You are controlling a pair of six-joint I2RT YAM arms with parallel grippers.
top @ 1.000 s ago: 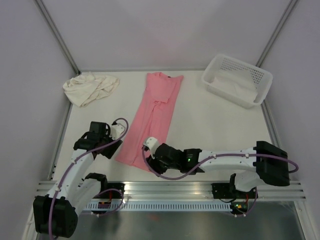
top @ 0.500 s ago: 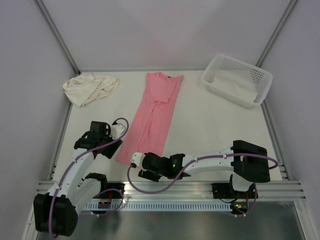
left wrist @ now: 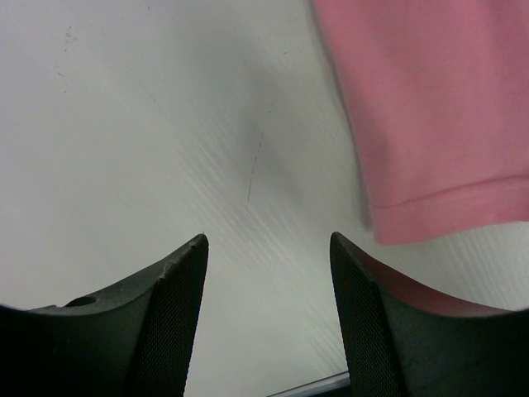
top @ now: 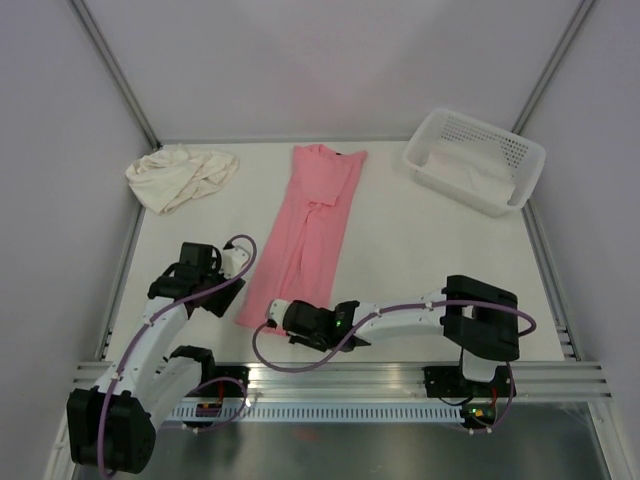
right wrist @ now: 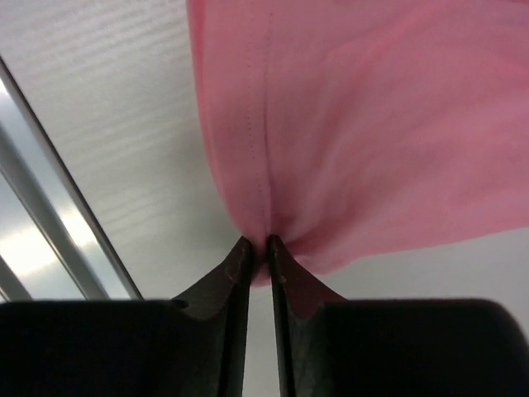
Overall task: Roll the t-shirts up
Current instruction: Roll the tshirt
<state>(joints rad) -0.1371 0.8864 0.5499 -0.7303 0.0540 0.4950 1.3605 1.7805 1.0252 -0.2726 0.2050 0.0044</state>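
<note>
A salmon pink t-shirt (top: pixel 310 215) lies folded into a long strip down the middle of the table, collar at the far end. My right gripper (top: pixel 275 312) is at its near hem, shut on the pinched edge of the pink t-shirt (right wrist: pixel 347 124). My left gripper (top: pixel 232 268) hovers just left of the strip's near end, open, with bare table between its fingers (left wrist: pixel 178 306); the pink hem (left wrist: pixel 446 211) shows at the right of that view. A cream t-shirt (top: pixel 182 176) sits crumpled at the far left corner.
A white perforated basket (top: pixel 474 160) stands at the far right of the table. A metal rail (top: pixel 340 375) runs along the near edge, close behind the right gripper. Purple walls and frame posts bound the table (top: pixel 430 250).
The right arm came down to the shirt's near end and its jaws closed on the pink hem. The left arm has not moved.
</note>
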